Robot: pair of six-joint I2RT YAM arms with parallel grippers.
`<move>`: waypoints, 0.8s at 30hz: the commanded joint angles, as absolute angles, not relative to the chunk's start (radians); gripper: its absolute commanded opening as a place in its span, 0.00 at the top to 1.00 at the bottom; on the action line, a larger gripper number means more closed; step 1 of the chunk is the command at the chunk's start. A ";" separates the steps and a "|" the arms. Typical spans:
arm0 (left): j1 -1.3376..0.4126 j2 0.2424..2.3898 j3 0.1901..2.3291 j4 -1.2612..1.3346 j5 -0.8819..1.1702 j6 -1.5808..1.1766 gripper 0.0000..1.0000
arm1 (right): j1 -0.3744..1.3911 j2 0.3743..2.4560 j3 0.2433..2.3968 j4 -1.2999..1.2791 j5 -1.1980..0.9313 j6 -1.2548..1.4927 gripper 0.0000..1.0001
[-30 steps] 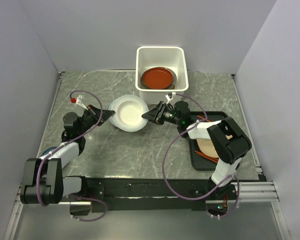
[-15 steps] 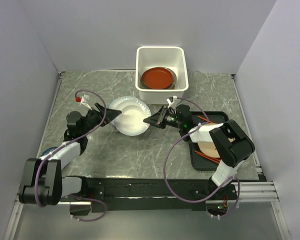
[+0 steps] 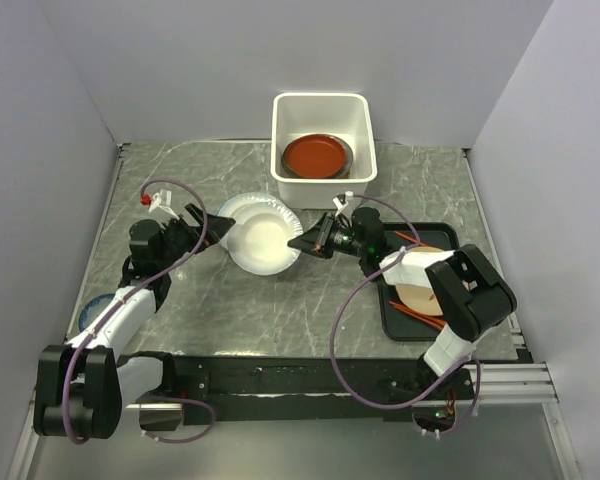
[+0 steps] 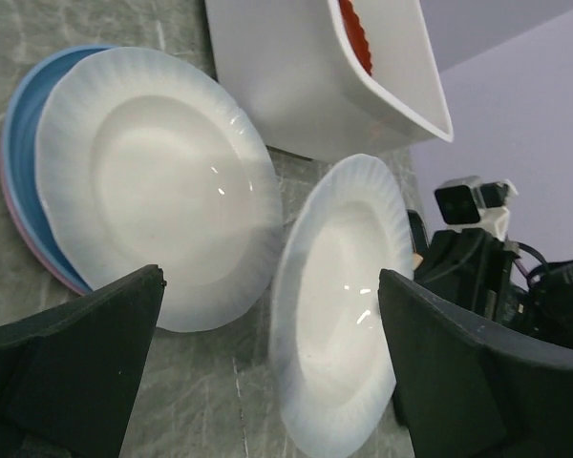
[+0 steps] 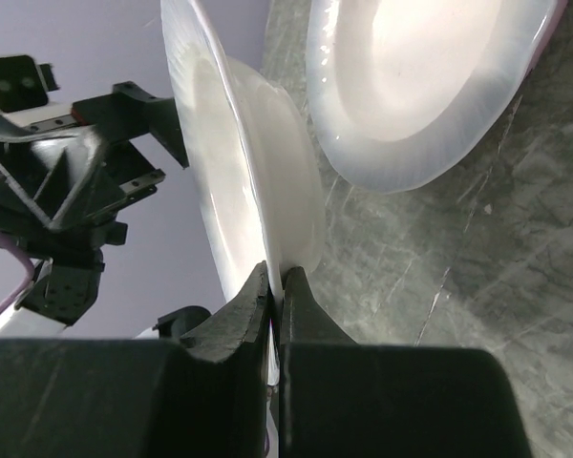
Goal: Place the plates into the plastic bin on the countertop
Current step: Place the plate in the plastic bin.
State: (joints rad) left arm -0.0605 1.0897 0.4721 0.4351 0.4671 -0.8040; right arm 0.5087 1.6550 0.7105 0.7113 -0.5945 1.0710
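My right gripper (image 5: 275,282) is shut on the rim of a white plate (image 5: 237,181), holding it roughly flat above the countertop (image 3: 280,310). From above, that white plate (image 3: 265,245) hangs between the right gripper (image 3: 302,243) and my left gripper (image 3: 216,230). The left gripper (image 4: 272,372) is open, its fingers wide on either side of the held plate (image 4: 342,296) and not touching it. Behind lies a stack of plates (image 4: 158,186): white on top, blue and pink below. The plastic bin (image 3: 320,110) stands at the back with a red-brown plate (image 3: 317,155) inside.
A black tray (image 3: 395,315) at the right holds a cream plate (image 3: 418,293) and orange sticks. A pale blue round thing (image 3: 92,305) lies at the left, partly under the left arm. Grey walls close in the sides and back.
The left gripper has opened, let go of the white plate and drawn back a little. The right gripper has shut on the plate's opposite rim and now carries it alone.
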 commanded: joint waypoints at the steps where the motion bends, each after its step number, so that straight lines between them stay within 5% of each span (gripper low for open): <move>1: -0.061 1.089 0.500 0.417 0.382 -0.790 0.01 | 0.480 1.546 0.727 0.807 -0.617 1.066 1.00; 14: -0.064 1.222 0.532 0.479 0.354 -0.836 0.01 | 0.404 1.259 0.676 0.505 -0.505 0.910 1.00; 24: -0.072 1.336 0.557 0.436 0.411 -0.835 0.01 | 0.318 1.317 0.940 0.368 -0.495 0.868 1.00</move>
State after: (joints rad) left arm -0.0616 1.3247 0.5133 0.4267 0.3702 -0.8333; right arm 0.3565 1.3037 0.7475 0.3180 -0.5022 0.8936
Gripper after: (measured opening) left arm 0.994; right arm 0.047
